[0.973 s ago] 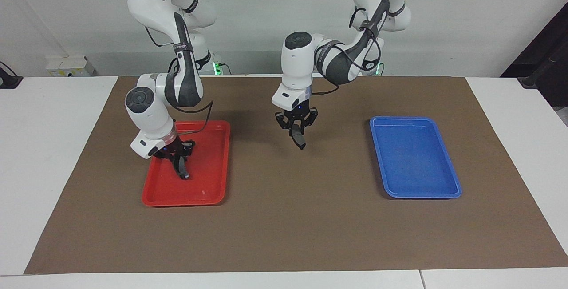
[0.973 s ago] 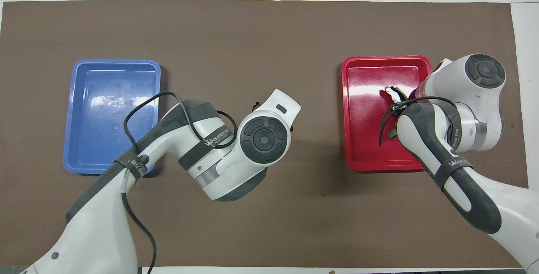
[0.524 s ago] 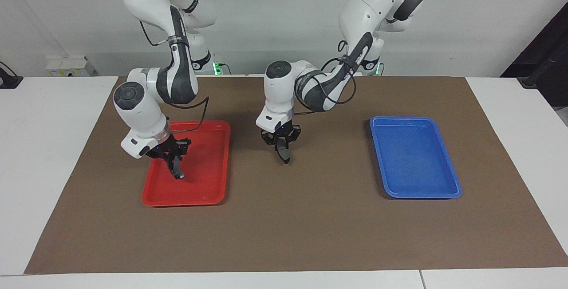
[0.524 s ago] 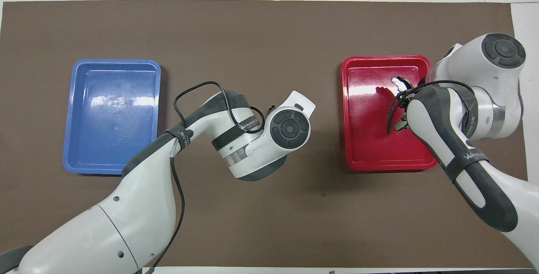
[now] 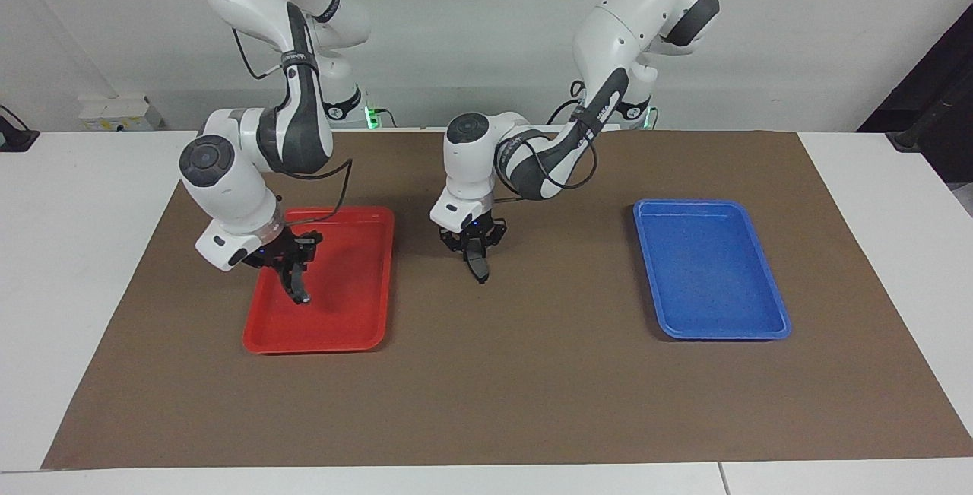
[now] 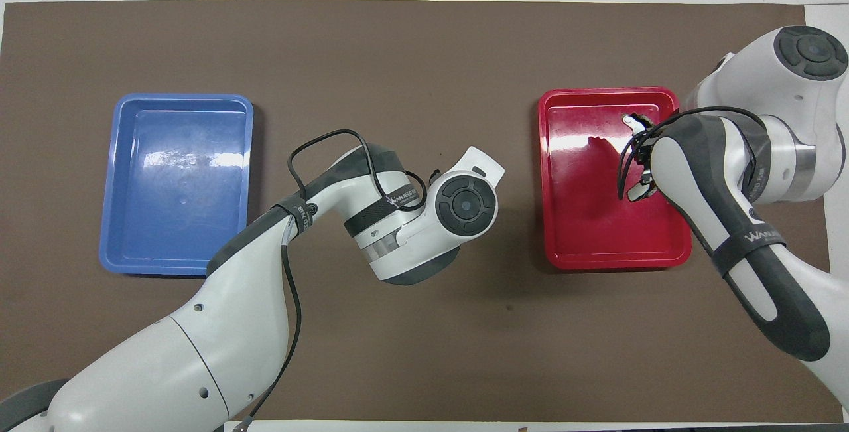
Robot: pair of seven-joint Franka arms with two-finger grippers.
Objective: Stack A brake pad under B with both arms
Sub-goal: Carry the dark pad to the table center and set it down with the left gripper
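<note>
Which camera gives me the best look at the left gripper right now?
The facing view: the left gripper hangs in plain sight over the brown mat, shut on a dark piece, between the red tray and blue tray. In the overhead view the arm's own wrist hides it.

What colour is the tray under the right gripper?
Red; the flat plastic tray under the right gripper shows best in the facing view.

White table — carrying a brown mat that is covering most of its top. Lying on the mat: a red tray toward the right arm's end, at 9 o'clock in the facing view — a blue tray at 3 o'clock.
</note>
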